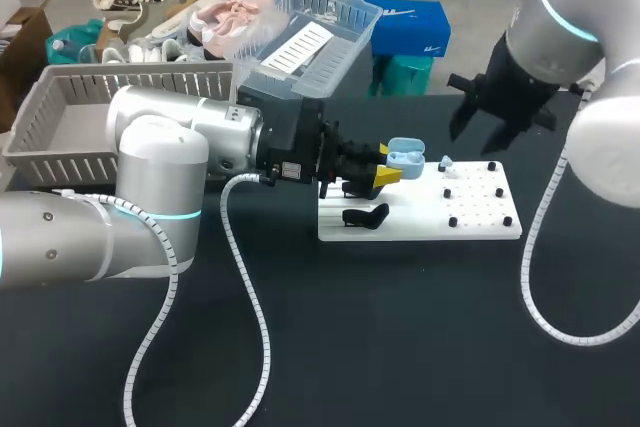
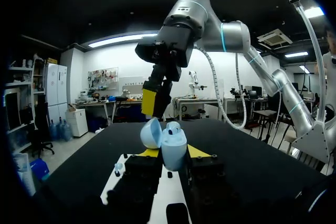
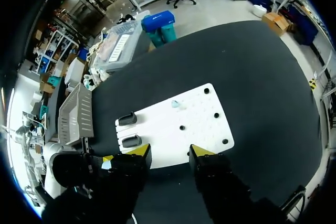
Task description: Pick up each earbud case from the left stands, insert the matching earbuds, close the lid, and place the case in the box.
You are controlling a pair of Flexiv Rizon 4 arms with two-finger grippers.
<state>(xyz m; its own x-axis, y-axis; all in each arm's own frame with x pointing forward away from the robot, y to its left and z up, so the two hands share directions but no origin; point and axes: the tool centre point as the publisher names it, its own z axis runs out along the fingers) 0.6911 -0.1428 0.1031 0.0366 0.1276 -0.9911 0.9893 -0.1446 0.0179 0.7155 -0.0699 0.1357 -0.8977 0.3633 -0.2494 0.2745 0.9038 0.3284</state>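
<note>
case (image 1: pixel 404 157): prob light, slick, hinge fragile; L end effector (image 2: pixel 173 153) pinches body.
R end effector (image 3: pixel 169 153): spread.
bud (image 1: pixel 447 163): tiny, 3 o'clock of case.

Pale blue earbud case (image 1: pixel 404 157), white board (image 1: pixel 420 223) with black pegs (image 1: pixel 452 221), black table (image 1: pixel 400 347).

No legible text or numbers
</note>
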